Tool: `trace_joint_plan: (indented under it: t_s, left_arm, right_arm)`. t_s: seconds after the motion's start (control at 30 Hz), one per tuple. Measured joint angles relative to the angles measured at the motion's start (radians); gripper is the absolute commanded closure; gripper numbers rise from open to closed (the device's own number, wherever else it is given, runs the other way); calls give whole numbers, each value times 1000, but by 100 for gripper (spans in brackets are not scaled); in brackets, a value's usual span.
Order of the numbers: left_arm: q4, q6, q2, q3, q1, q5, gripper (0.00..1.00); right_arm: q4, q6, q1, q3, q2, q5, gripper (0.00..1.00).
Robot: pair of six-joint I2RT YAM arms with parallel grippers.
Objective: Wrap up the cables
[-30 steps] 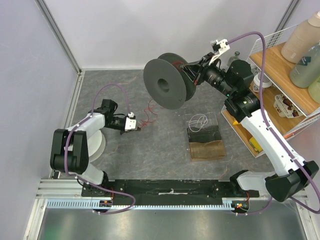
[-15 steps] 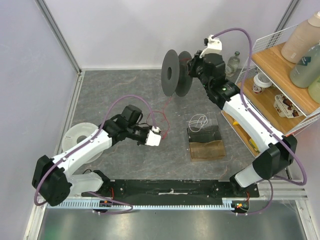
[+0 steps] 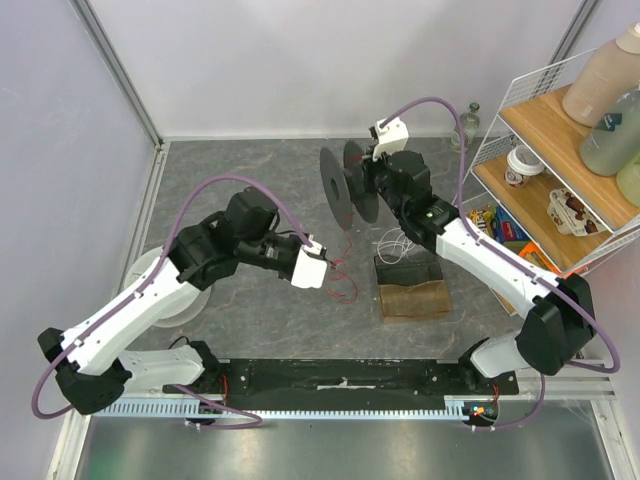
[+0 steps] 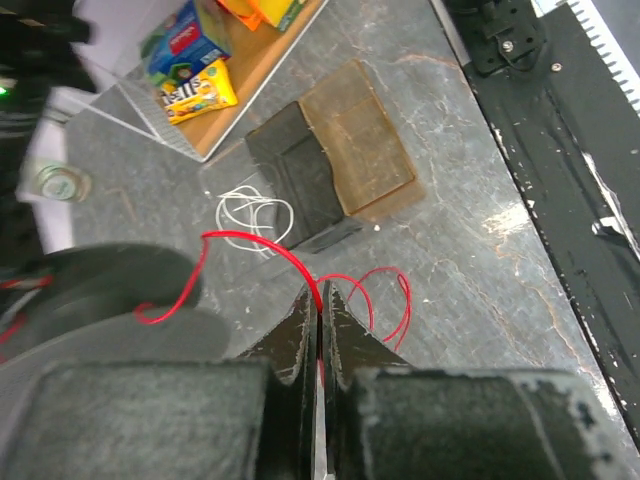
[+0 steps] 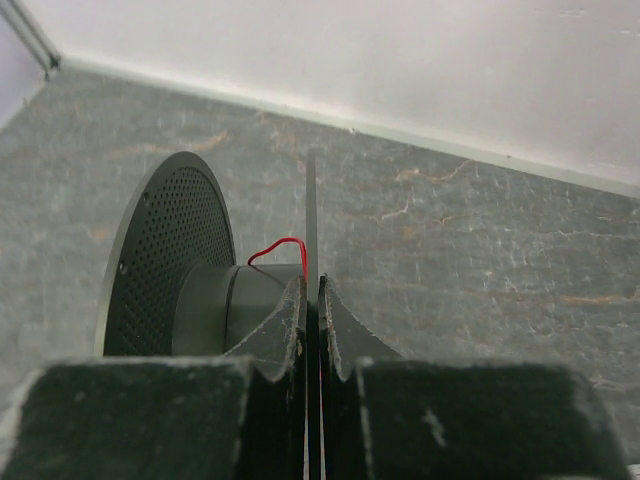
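Observation:
The thin red wire (image 3: pixel 341 281) runs from the dark grey spool (image 3: pixel 338 190) down to loose loops hanging by my left gripper. My left gripper (image 3: pixel 326 268) is shut on the wire; in the left wrist view the wire (image 4: pixel 262 248) arcs from the blurred spool (image 4: pixel 90 290) into my shut fingertips (image 4: pixel 320 296), with curls (image 4: pixel 392 300) beyond. My right gripper (image 3: pixel 370 180) holds the spool in the air, shut on the edge of its near flange (image 5: pixel 311 200). In the right wrist view, where that gripper (image 5: pixel 312 285) shows, a short red wire (image 5: pixel 280 244) lies on the hub (image 5: pixel 245 305).
A black bin and a brown bin stand on the table centre-right, with a white wire coil (image 3: pixel 397 242) behind them. A white disc (image 3: pixel 150 275) lies under the left arm. A wire shelf (image 3: pixel 560 150) with bottles and snacks stands at the right.
My left arm has swung right and stretched out, carrying the wire toward the table's middle. My right arm has brought the spool down, turning it edge-on.

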Motion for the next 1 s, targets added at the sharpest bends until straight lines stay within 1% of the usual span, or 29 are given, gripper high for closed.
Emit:
trace_joint_plan:
  t_s: [0.13,0.3,0.47,0.77,1.0]
  left_arm:
    - [-20,-25,-17,50,1,-40,98]
    - [-36,-37,-18,75,16,-92,98]
    - [-36,-41,-31,93,53,-130,98]
    - [-14,-52,-84,154,61,-193,98]
    - [10,-51,-87,177,69,-276,98]
  right_arm:
    - [34,-85,-5,-116,-67,-89,100]
    - [86,-226,-5,-247,-205,-214,100]
    - [108,-356,-4,-286,-299,-302,100]
    - [116,-543,-4,-362,-319,-356,100]
    - [116,-616,-4,-409,-331,-407,100]
